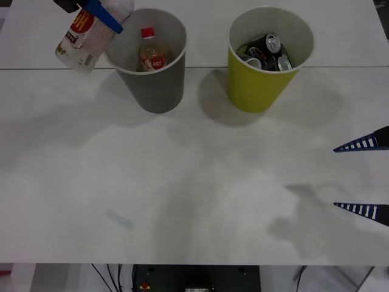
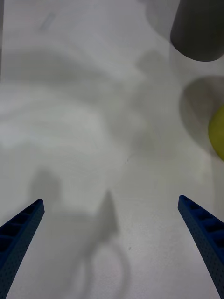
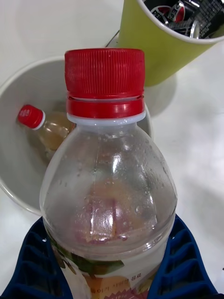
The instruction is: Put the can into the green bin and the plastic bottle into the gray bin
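Observation:
My left gripper [image 1: 103,15] is shut on the plastic bottle [image 1: 82,39], held tilted in the air at the far left, just left of the gray bin [image 1: 159,91]. In the left wrist view the bottle [image 3: 107,187] with its red cap sits between the blue fingers [image 3: 28,261], above the gray bin's rim [image 3: 18,84]. Another red-capped bottle [image 1: 152,53] lies inside that bin. The green bin [image 1: 258,91] stands to the right and holds several cans [image 1: 267,52]. My right gripper [image 1: 364,176] hangs open over the table's right side, holding nothing.
The white table [image 1: 194,182] has a seam running behind the two bins. A small pale scrap [image 1: 120,219] lies near the front left. The table's front edge [image 1: 194,263] runs along the bottom, with cables below it.

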`<action>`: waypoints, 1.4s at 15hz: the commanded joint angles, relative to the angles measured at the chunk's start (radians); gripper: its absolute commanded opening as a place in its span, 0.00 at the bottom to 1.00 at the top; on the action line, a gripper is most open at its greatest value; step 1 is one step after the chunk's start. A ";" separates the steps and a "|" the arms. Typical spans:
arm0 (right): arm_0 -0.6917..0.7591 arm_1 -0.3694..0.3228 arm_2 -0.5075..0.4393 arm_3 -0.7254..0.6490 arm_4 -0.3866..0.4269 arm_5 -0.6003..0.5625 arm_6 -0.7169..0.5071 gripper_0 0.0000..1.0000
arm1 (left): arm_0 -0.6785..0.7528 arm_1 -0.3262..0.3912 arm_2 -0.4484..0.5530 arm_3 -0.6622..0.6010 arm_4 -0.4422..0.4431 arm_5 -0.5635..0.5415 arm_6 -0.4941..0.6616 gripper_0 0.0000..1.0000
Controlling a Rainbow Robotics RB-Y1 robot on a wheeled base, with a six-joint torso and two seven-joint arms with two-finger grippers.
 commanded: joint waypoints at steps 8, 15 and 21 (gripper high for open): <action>0.000 0.000 0.000 0.000 0.000 0.000 0.000 1.00 | -0.131 -0.177 -0.052 0.185 -0.148 0.075 0.012 0.00; 0.000 0.000 0.000 0.000 0.000 0.000 0.000 1.00 | -0.147 -0.260 -0.052 0.261 -0.217 0.193 0.011 0.00; 0.000 0.000 0.000 0.000 0.000 0.000 0.000 1.00 | -0.148 -0.269 -0.051 0.261 -0.202 0.203 0.018 1.00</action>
